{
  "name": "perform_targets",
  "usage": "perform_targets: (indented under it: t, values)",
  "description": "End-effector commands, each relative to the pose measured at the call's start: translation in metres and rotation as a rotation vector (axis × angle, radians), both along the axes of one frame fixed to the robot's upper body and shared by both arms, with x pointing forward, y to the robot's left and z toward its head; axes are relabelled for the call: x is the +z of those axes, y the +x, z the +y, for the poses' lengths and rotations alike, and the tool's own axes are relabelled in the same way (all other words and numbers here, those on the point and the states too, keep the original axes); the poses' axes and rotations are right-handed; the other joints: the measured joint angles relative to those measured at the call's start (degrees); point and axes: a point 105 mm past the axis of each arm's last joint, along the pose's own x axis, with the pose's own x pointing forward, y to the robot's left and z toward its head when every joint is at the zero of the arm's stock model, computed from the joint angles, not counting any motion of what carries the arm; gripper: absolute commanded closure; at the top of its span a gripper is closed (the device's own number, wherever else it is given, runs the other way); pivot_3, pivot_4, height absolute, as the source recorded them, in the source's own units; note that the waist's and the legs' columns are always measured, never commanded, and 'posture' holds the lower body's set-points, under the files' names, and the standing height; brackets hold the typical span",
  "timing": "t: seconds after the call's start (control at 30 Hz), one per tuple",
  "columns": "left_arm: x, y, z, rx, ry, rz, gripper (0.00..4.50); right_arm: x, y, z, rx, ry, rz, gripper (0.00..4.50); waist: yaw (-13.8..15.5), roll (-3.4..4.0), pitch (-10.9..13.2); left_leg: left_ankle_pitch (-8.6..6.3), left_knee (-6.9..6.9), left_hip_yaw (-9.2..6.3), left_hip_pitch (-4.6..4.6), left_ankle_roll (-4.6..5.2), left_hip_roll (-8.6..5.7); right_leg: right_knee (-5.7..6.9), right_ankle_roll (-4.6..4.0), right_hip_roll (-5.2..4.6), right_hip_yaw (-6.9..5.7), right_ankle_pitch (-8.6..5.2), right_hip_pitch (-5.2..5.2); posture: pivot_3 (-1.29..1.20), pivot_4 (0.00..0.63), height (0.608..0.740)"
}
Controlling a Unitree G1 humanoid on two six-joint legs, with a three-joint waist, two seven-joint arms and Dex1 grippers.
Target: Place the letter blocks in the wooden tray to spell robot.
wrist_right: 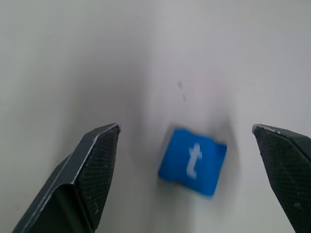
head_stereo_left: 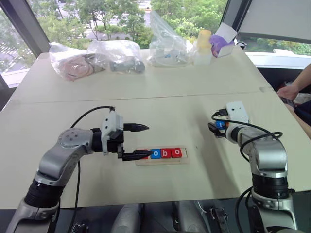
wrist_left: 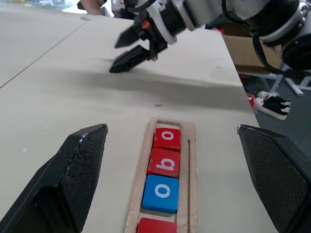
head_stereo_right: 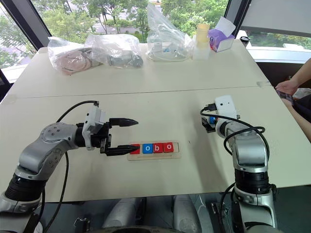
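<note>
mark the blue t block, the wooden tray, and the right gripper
blue t block (wrist_right: 193,161), right wrist view, middle of its top face.
wooden tray (wrist_left: 191,160), left wrist view, bare rim beside the tiles.
right gripper (wrist_left: 125,52), left wrist view, between its fingertips.

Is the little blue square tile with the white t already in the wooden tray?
No, the blue t tile lies on the bare table.

The wooden tray (head_stereo_left: 162,161) lies flat on the table before me, holding four tiles in a row: a red one (wrist_left: 156,226) at its left end, its letter hidden, then blue o (wrist_left: 162,192), red b (wrist_left: 165,162), red o (wrist_left: 168,138). The blue t tile (wrist_right: 193,160) lies flat on bare table, well apart to the right.
</note>
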Motion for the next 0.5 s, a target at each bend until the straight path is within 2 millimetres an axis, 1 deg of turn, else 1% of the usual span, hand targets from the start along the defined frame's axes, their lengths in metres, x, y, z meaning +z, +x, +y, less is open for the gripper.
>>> perform_targets:
  t: [0.03, 0.17, 0.27, 0.4, 0.43, 0.5]
  values:
    - [0.005, 0.0, -0.003, -0.015, -0.005, -0.034, 0.0, 0.005, -0.008, -0.007, -0.086, 0.024, -0.019, 0.05, -0.01, 0.0, 0.0, 0.0, 0.0, 0.0, 0.0, 0.0, 0.0, 0.0, 0.0, 0.0, -0.01, 0.0, 0.0, 0.0, 0.15, 0.74]
    - [0.006, 0.002, -0.004, -0.018, -0.005, -0.038, 0.0, -0.004, -0.008, -0.005, -0.13, 0.107, 0.014, 0.05, -0.09, 0.0, -0.01, 0.0, 0.01, 0.01, 0.01, 0.0, 0.0, 0.01, 0.0, 0.01, -0.01, 0.0, 0.0, 0.0, 0.15, 0.74]
    - [0.006, 0.003, -0.004, -0.018, -0.004, -0.042, 0.0, -0.008, -0.004, -0.002, -0.148, 0.164, 0.026, 0.05, -0.24, 0.0, -0.01, 0.0, 0.01, 0.02, 0.02, 0.01, 0.01, 0.02, 0.01, 0.03, -0.01, 0.0, 0.01, 0.0, 0.15, 0.74]
    - [0.006, 0.004, -0.005, -0.016, -0.005, -0.044, 0.0, -0.008, 0.004, 0.002, -0.149, 0.19, 0.022, 0.05, -0.3, 0.01, -0.01, 0.01, 0.03, 0.03, 0.04, 0.01, 0.01, 0.02, -0.01, 0.04, -0.01, 0.02, 0.03, 0.0, 0.15, 0.74]
    - [0.006, 0.004, -0.005, -0.016, -0.005, -0.045, 0.0, -0.008, 0.005, 0.003, -0.151, 0.194, 0.02, 0.29, -0.31, 0.01, -0.01, 0.01, 0.03, 0.03, 0.04, 0.01, 0.02, 0.03, -0.01, 0.04, -0.02, 0.02, 0.03, 0.0, 0.15, 0.74]
    - [0.006, 0.004, -0.005, -0.014, -0.005, -0.045, 0.0, -0.008, 0.008, 0.004, -0.153, 0.197, 0.019, 0.93, -0.39, 0.01, -0.01, 0.01, 0.03, 0.04, 0.05, 0.01, 0.02, 0.03, -0.01, 0.04, -0.01, 0.02, 0.03, 0.0, 0.15, 0.74]
